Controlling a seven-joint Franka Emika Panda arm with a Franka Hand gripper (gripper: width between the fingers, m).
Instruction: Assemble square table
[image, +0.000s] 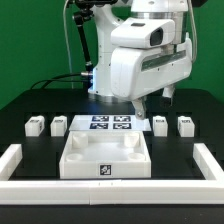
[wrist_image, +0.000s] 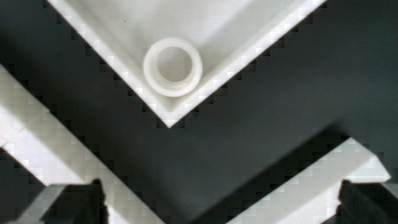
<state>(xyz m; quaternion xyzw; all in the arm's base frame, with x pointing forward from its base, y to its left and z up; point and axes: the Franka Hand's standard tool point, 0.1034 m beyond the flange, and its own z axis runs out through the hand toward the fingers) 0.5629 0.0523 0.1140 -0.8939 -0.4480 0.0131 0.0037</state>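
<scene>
The square table's white ribbed slab lies flat at the front middle of the black table, a tag on its front face. Two short white legs stand in a row on the exterior view's left, and two more legs on its right. My gripper hangs above the area behind the slab, its fingers in view below the white arm. In the wrist view one corner of the slab with its round socket shows ahead of the gripper. The jaws stand open and wide apart, with only dark table and white bands between them.
The marker board lies flat just behind the slab, between the two pairs of legs. A low white border wall runs along the left, right and front. In the wrist view, white bands run diagonally past both fingers; I cannot tell what they are.
</scene>
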